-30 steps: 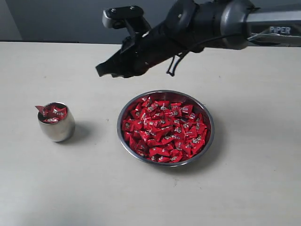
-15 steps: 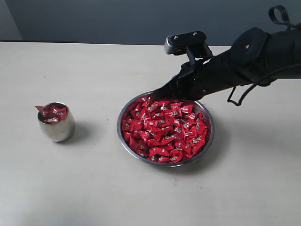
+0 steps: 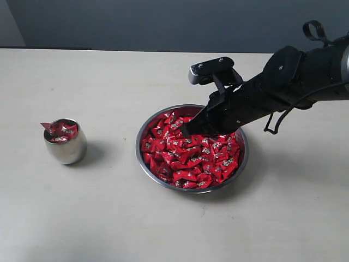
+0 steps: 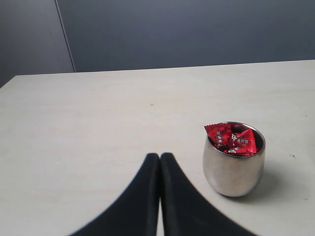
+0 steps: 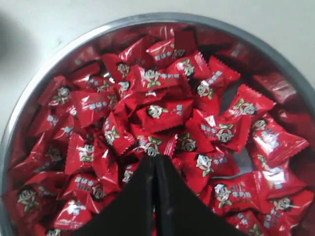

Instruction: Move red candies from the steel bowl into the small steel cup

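At center-right of the exterior frame, the right claw (image 3: 185, 131) is above the steel bowl (image 3: 192, 191), tip over the upper-left part of the heap of red candies (image 3: 188, 161). Its fingers are pressed together; wrist view confirms: right claw (image 5: 153, 160) closed to a single seam, tip above the wrappers near the middle of the pile, no candy visible between the fingers. Bowl is packed nearly to its rim (image 5: 147, 18) with candies (image 5: 162, 110). The small steel cup (image 3: 66, 148) stands upright at the left of the frame on the table (image 3: 82, 218), well apart from the bowl, a few red candies poking above its lip. Left wrist view: left claw (image 4: 160, 158) also pressed together, holding nothing, over bare table, with the cup (image 4: 233, 172) near it and off to one side, not touching. Left arm doesn't show in the exterior view.
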Controlling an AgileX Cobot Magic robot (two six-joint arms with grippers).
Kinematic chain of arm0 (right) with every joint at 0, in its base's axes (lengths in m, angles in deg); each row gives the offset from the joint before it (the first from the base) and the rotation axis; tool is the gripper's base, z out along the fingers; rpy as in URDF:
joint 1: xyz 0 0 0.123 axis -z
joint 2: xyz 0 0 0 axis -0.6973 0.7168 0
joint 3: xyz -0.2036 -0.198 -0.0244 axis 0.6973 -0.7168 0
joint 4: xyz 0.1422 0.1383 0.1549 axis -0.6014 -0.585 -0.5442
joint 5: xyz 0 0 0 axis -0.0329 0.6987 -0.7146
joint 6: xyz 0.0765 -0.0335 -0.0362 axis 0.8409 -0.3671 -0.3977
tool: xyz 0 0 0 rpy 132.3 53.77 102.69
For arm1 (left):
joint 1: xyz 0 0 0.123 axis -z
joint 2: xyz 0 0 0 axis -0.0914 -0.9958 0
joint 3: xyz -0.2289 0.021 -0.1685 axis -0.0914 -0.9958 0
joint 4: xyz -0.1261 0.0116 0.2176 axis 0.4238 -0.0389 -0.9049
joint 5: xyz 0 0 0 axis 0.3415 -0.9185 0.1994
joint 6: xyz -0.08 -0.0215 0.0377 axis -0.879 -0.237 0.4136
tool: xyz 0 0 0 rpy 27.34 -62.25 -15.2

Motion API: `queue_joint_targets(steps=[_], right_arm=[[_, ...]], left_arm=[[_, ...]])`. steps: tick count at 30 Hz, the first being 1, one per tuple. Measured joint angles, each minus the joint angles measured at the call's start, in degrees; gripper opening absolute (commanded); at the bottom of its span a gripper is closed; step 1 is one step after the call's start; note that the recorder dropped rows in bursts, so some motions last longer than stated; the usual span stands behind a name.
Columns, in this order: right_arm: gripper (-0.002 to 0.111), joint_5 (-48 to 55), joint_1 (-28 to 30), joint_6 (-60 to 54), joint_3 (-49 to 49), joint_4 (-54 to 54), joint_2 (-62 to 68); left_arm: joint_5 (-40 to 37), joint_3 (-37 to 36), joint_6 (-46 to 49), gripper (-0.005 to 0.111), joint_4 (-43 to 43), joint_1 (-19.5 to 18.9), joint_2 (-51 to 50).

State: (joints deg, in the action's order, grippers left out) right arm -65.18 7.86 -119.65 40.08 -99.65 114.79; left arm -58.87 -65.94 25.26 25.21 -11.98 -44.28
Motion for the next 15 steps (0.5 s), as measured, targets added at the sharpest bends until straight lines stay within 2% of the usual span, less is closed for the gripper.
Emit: queue_joint_targets(steps=[8, 10, 14, 15], right_arm=[[0.002, 6.87, 0.0, -0.17, 0.48, -0.74, 1.54], [0.009, 8.65, 0.0, -0.17, 1.51, -0.98, 1.54], [0.036, 10.33, 0.0, -0.17, 3.31, -1.13, 1.54], [0.039, 10.54, 0.0, -0.17, 3.68, -1.13, 1.54]], left_arm=[[0.0, 0.0, 0.0, 0.0, 0.0, 0.0, 0.0], [0.0, 0.0, 0.0, 0.0, 0.0, 0.0, 0.0], [0.0, 0.0, 0.0, 0.0, 0.0, 0.0, 0.0], [0.0, 0.0, 0.0, 0.0, 0.0, 0.0, 0.0]])
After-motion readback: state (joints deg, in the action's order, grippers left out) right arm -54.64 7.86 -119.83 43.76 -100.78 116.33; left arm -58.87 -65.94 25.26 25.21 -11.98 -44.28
